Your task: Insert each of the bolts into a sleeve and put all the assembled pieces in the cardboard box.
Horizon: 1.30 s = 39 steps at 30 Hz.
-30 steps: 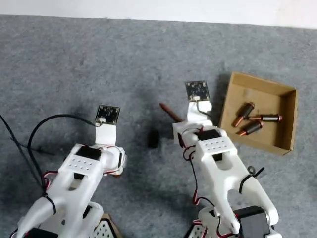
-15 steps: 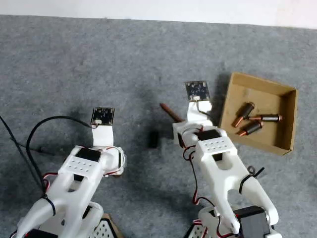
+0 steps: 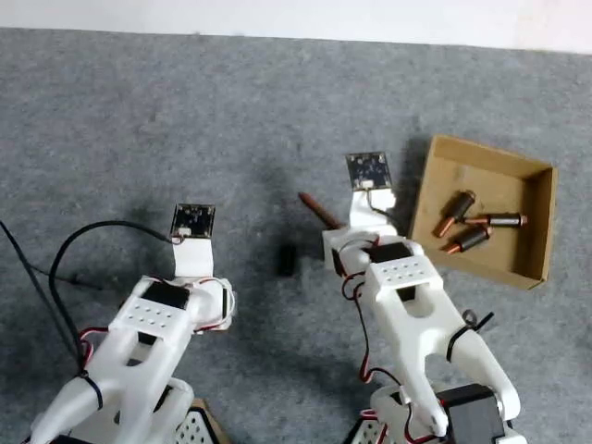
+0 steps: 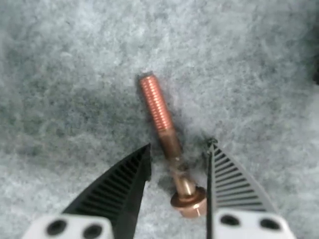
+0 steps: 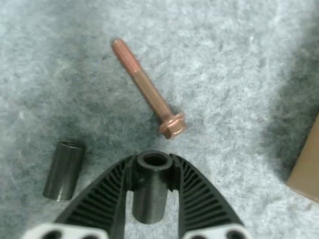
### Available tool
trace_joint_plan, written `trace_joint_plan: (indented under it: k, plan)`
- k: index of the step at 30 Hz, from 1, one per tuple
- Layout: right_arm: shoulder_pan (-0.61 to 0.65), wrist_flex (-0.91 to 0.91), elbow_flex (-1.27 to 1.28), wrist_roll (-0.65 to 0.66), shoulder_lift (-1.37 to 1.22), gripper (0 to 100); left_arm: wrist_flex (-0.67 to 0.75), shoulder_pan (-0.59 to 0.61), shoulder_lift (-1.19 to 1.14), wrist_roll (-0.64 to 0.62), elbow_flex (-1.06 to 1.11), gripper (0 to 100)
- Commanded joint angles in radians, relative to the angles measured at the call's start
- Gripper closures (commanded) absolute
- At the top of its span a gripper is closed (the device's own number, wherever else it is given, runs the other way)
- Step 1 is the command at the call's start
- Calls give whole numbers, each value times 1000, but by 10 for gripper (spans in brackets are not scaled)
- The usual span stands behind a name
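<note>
In the high view the left arm (image 3: 162,319) has drawn back a little toward its base, while the right arm (image 3: 402,282) has kept its place over the last second. The bolt on the table (image 3: 139,111) beside it and the loose sleeve (image 3: 288,259) have not shifted.

The left jaws stand open astride a bolt (image 4: 162,117) lying flat on the grey table. It is copper-coloured, with its threaded end pointing away from the jaws and its flanged head down between them. Whether a jaw touches the shank, I cannot tell.

The right jaws are closed on a dark sleeve (image 5: 149,196), open bore facing out. Just ahead lies a second copper bolt (image 5: 147,89), and beside the jaws lies the loose sleeve.

The cardboard box (image 3: 435,180) sits next to the right arm and holds three assembled pieces (image 3: 467,240), dark sleeves with copper ends showing.
</note>
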State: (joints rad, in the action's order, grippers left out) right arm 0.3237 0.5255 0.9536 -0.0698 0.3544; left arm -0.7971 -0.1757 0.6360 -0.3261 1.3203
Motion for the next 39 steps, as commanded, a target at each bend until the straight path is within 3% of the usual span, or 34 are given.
trace_joint_plan:
  k: [1,6,9,16,20,24,27,35,39]
  plan:
    - [-10,-28,-7,9,39,994,-14,-25,-18,-8,10,822]
    - [-10,-28,-7,9,39,994,-14,-25,-18,-8,10,849]
    - [-10,-28,-7,9,39,994,-14,-25,-18,0,8,1000]
    - [-10,-28,-7,9,39,994,-17,-24,-8,21,-15,996]
    - [-10,-28,-7,9,39,994,-118,27,-8,69,-119,996]
    - [-10,-28,-7,9,39,994,-250,64,-8,341,-216,996]
    - [-10,-28,-5,9,38,994,-265,59,-13,512,-225,996]
    - [-10,-125,59,9,41,994,-55,108,-13,1137,-156,996]
    - [-10,-127,58,9,44,994,37,177,-10,1379,-157,996]
